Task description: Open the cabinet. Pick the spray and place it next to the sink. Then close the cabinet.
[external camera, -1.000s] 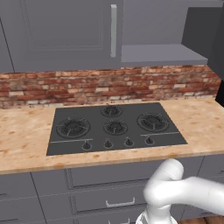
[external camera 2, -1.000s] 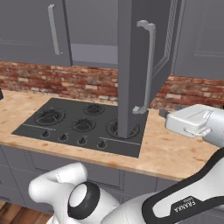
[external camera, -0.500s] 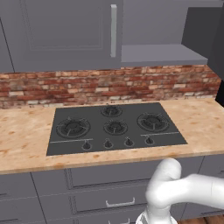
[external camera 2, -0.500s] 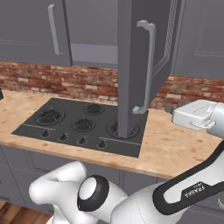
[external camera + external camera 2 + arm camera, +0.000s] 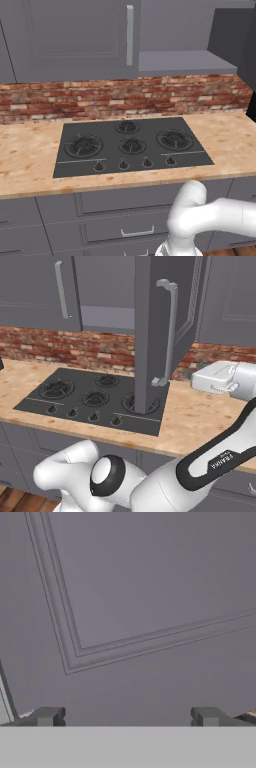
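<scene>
My fingers (image 5: 126,717) are standing spread wide with nothing between them — the two dark tips (image 5: 46,716) are sitting far apart at the bottom of the hand view, and a grey panelled door face is lying close in front of them, its raised frame lines running at a slant because my hand is rolled. In the right base view my white hand (image 5: 220,378) is hanging above the right part of the table (image 5: 185,421), level with the lower end of the open door and just to its right.

Below and to the left of it, the black cooktop (image 5: 95,401) is sitting flush in the speckled tan table, four burners and a row of knobs along its front edge. Grey drawers (image 5: 125,215) are running under the table's front.

Farther back, the brick backsplash (image 5: 125,95) is spanning the wall. Above it the cabinet (image 5: 165,326) is standing half open — its right door is swinging out toward me, edge-on in the right base view, the long silver bar handle (image 5: 169,331) facing right. Its left door (image 5: 75,35) is lying shut. I cannot make out the spray; the part of the cabinet's inside that I am seeing is plain grey.
</scene>
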Controlling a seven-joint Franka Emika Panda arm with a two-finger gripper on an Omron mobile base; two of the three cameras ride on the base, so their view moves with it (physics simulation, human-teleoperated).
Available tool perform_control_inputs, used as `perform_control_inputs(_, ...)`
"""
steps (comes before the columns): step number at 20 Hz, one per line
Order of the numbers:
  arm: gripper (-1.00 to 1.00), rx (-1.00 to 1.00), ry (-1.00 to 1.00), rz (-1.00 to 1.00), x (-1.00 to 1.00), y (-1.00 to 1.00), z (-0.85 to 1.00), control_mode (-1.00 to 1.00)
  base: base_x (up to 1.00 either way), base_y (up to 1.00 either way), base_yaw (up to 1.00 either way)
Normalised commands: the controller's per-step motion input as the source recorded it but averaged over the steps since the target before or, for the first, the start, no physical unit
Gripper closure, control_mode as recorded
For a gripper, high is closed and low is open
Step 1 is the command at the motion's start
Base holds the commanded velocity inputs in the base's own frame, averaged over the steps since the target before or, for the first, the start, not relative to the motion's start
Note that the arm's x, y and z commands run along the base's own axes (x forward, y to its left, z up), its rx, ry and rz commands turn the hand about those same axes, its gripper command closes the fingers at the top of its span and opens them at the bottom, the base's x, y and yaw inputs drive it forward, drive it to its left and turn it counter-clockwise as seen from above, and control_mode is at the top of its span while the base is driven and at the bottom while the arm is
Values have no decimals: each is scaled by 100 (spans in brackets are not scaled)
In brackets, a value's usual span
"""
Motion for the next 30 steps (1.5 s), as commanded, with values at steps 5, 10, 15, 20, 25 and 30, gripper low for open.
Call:
perform_control_inputs(5, -100, 12, -12, 0, 5, 45, 0, -100, 0, 0, 0)
perform_control_inputs(10, -100, 17, -16, 0, 5, 55, 0, -100, 0, 0, 0)
perform_control_inputs(15, -100, 17, -14, 0, 12, 59, 0, -100, 0, 0, 0)
perform_control_inputs(20, -100, 11, -2, 0, 21, 51, 0, -100, 0, 0, 0)
perform_control_inputs(25, -100, 8, 0, 0, 24, 36, 1, -100, 0, 0, 0)
perform_control_inputs(30, -100, 1, 10, 0, 21, 44, 10, -100, 0, 0, 0)
